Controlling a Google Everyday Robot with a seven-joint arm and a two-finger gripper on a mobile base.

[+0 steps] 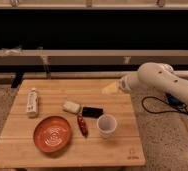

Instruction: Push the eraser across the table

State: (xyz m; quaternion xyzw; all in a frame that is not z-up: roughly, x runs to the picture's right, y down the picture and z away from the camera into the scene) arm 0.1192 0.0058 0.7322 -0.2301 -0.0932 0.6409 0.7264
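Camera view: my gripper (111, 88) hangs over the table (62, 90) at its far right edge. I cannot tell whether it is open or closed. The eraser (92, 111) lies apart from my gripper, toward the table's middle, between the cream block (71, 106) and the white cup (107, 125), with the red object (81, 125) close by. A careless approach could tip the cup, or my push could drag those neighbours along.

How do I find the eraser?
The robot's hand hangs over the far right edge of the light wooden slatted table. Near the middle stands a white cup; behind it lies the flat black rectangular eraser, darker than the cream block beside it.
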